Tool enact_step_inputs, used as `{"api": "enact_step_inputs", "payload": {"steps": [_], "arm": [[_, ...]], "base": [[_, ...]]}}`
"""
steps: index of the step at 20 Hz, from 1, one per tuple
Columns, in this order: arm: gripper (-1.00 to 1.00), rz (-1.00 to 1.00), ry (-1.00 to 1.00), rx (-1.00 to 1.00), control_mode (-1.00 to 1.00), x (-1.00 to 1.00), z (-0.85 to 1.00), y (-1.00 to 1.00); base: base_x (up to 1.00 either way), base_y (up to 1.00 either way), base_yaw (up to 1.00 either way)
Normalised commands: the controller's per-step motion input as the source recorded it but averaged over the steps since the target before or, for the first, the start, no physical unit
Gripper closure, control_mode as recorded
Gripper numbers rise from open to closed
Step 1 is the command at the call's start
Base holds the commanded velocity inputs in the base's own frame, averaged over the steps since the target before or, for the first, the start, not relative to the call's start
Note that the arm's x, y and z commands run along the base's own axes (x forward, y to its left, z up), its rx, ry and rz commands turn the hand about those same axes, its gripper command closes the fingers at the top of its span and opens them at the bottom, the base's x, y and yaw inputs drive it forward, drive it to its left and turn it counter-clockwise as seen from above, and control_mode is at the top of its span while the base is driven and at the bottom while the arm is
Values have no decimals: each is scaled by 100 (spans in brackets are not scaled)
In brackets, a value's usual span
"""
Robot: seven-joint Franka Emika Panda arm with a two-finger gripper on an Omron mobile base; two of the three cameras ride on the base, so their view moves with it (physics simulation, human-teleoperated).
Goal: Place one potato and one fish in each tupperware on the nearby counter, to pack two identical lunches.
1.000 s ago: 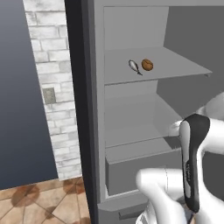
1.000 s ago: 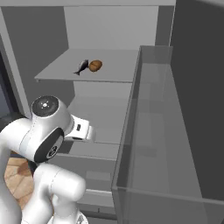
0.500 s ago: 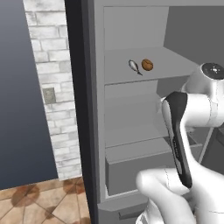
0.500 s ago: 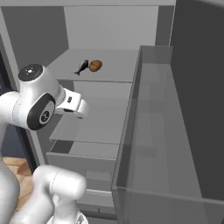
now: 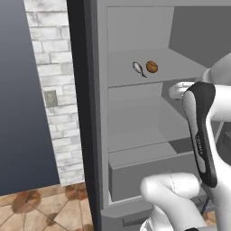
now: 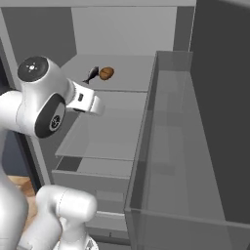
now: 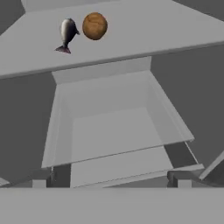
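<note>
Brown and round, the potato (image 7: 95, 26) sits on the upper grey fridge shelf (image 7: 144, 35), just beside the small dark fish (image 7: 67, 32); both also show in the left base view, fish (image 5: 138, 68) left of potato (image 5: 152, 66), and in the right base view. Below them lies a lower shelf (image 7: 109, 131). The hand (image 7: 111, 180) faces the shelves from in front, fingers spread fully apart, holding and touching nothing. Since a second ago the arm (image 6: 44, 105) has risen and swung toward the fridge. No readable writing shows.
</note>
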Motion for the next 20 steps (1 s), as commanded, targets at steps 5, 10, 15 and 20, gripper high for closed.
{"api": "enact_step_inputs", "payload": {"steps": [5,10,15,20], "arm": [[-100,0,-29,5,-100,25,29,0],[-100,0,-1,0,-100,28,57,-11],[-100,0,11,0,-100,62,32,-10],[-100,3,0,0,-100,51,-18,0]], "base": [[0,0,0],[0,0,0],[0,0,0],[0,0,0]]}}
